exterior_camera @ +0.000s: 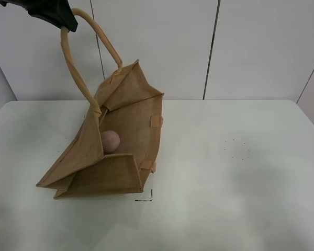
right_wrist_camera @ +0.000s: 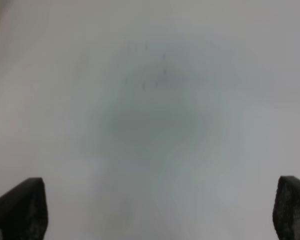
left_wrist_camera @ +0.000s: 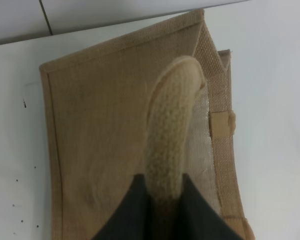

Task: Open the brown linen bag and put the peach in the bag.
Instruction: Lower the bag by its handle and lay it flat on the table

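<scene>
White table (exterior_camera: 240, 172), peach (exterior_camera: 110, 141) in brown linen bag (exterior_camera: 131, 120), left jaws gripping handle (left_wrist_camera: 172, 125), right jaws apart

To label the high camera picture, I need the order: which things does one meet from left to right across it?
Black tool clamped on a light rounded loop handle → round pinkish-mauve peach inside the tan-brown woven jute bag → small black corner mark on the white table → faint dark specks.
</scene>
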`<action>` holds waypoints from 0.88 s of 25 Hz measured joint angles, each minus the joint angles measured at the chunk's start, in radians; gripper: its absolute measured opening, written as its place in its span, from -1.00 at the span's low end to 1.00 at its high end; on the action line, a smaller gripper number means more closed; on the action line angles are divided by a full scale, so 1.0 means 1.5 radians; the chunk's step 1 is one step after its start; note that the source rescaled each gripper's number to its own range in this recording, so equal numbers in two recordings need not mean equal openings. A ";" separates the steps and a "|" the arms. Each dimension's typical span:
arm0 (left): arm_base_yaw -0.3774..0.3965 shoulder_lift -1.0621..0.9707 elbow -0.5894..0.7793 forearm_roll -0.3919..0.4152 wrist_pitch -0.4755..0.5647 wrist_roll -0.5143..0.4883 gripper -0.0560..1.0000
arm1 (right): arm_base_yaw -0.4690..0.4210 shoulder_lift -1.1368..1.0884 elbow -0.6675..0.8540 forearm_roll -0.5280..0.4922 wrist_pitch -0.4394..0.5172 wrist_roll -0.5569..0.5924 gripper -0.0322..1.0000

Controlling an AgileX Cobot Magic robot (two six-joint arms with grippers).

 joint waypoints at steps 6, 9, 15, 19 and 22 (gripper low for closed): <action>0.000 0.030 0.005 -0.001 -0.002 0.000 -0.89 | 0.000 -0.102 0.000 -0.004 0.000 0.000 1.00; 0.000 0.059 0.021 -0.002 -0.024 0.000 -0.89 | 0.000 -0.102 0.000 -0.005 0.000 0.000 1.00; 0.000 0.157 0.069 -0.002 -0.092 0.000 -0.89 | 0.000 -0.102 0.000 -0.005 0.000 0.000 1.00; 0.000 0.249 0.074 -0.012 -0.110 0.001 -0.89 | 0.000 -0.102 0.000 -0.005 0.000 0.000 1.00; 0.000 0.303 0.074 -0.030 -0.111 0.006 -0.87 | 0.000 -0.102 0.000 -0.005 0.000 0.000 1.00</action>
